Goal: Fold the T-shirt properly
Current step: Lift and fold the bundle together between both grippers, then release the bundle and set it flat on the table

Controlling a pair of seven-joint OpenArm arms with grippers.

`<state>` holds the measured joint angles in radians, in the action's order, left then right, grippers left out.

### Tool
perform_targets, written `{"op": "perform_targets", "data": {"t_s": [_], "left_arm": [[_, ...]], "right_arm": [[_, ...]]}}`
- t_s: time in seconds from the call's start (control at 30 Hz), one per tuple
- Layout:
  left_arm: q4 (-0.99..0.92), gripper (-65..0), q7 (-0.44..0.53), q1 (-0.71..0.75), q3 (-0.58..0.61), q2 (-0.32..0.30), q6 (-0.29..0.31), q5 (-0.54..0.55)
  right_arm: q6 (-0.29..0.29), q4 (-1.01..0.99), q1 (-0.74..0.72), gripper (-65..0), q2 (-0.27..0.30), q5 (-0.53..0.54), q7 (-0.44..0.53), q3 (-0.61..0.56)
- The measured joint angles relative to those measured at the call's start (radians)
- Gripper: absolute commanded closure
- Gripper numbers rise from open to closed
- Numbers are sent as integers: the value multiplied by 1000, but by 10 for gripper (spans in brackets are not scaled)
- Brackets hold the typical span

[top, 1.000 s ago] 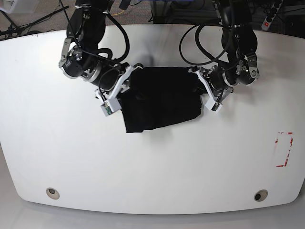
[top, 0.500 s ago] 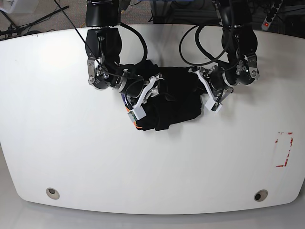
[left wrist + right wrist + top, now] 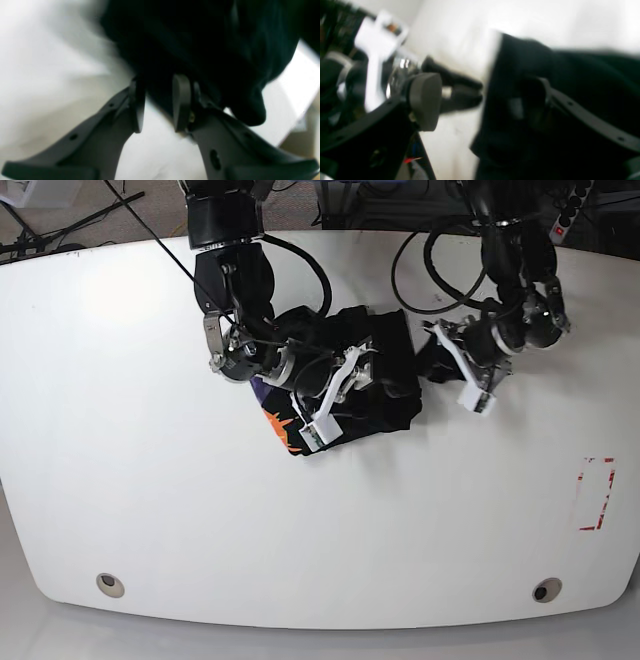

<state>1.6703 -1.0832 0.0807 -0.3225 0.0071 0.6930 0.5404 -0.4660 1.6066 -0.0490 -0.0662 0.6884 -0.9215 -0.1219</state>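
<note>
The plain black cloth T-shirt (image 3: pixel 375 375) sits bunched in a folded bundle near the middle of the white bench (image 3: pixel 150 510), a bit toward the far side, with an orange and purple patch showing at its left near corner. The right gripper (image 3: pixel 480 100) is over the bundle with jaws spread wide, both fingers clear of the cloth. The left gripper (image 3: pixel 157 102) is at the shirt's right edge, jaws partly closed with nothing between them.
</note>
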Motion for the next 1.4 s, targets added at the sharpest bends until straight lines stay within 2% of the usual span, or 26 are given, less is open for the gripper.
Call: {"op": "perform_targets", "data": {"t_s": [0.2, 0.3, 0.4, 0.47, 0.53, 0.7, 0.83, 0.87, 0.97, 1.17, 1.33, 1.4], "left_arm": [[74, -171, -1, 51, -109, -122, 2, 74], [72, -171, -4, 63, -181, -174, 3, 69], [73, -171, 0, 80, -237, -220, 2, 66], [72, -171, -2, 87, -254, -233, 3, 66], [72, -171, -4, 85, -265, -242, 3, 68], [79, -171, -1, 82, -267, -247, 3, 68], [79, -171, -3, 77, -214, -249, 3, 67], [79, -171, 0, 74, -193, -248, 3, 68], [113, -171, 0, 74, -149, -247, 3, 63], [225, -171, 4, 69, 35, -247, 6, -26], [241, -171, 0, 53, 155, -249, 5, -64], [242, -171, 0, 53, 183, -245, 5, -66]], "right_arm": [[2, 121, 63, -472, 80, 10, 12, -10], [5, 119, 103, -465, 122, -4, -2, -11], [3, 109, 118, -377, 136, -3, 2, -15], [2, 92, 118, -284, 135, -13, 5, -16], [-2, 67, 116, -211, 129, -67, 8, -26], [5, 26, 89, -193, 76, -282, 1, -170], [1, 2, 77, -193, -10, -463, 15, -277], [-6, 2, 81, -193, -23, -514, 16, -297], [-5, 34, 98, -193, -38, -577, -4, -301], [-5, 205, 114, -193, 0, -576, 6, -288], [-4, 202, 107, -190, 58, -551, -6, -148], [-6, 195, 80, -189, 83, -496, -5, -101]]}}
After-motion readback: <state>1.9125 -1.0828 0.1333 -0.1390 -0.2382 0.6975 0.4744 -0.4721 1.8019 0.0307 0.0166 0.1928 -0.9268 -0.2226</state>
